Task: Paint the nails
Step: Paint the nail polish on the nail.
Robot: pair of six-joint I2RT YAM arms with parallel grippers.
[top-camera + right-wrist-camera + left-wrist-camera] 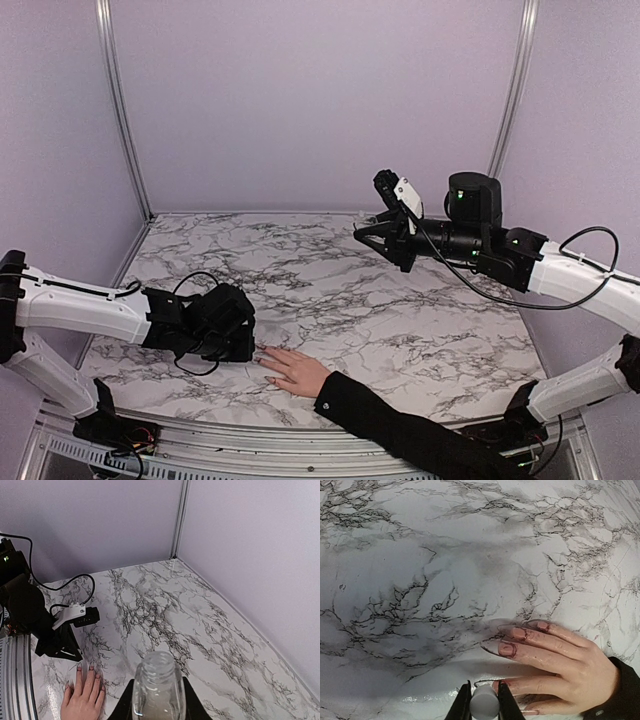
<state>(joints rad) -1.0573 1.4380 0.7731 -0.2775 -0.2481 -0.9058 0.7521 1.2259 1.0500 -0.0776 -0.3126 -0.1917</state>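
Note:
A pale hand (575, 665) with a black sleeve (400, 425) lies flat on the marble table, fingers spread. Its nails (507, 649) are pinkish, with dark red polish smeared around their edges. My left gripper (484, 696) is shut on a white cylindrical brush handle (484, 704) and hovers just left of the lowest fingertip (502, 684); the brush tip is hidden below the handle. From above, the left gripper (222, 325) sits just left of the hand (292, 370). My right gripper (157, 692) is raised at the back right, shut on an open clear glass bottle (157, 685).
The marble tabletop (330, 290) is enclosed by lilac walls with metal corner posts (512, 90). A black cable (195, 285) loops over the left wrist. In the right wrist view, the left arm (30, 615) stands over the hand (82, 697).

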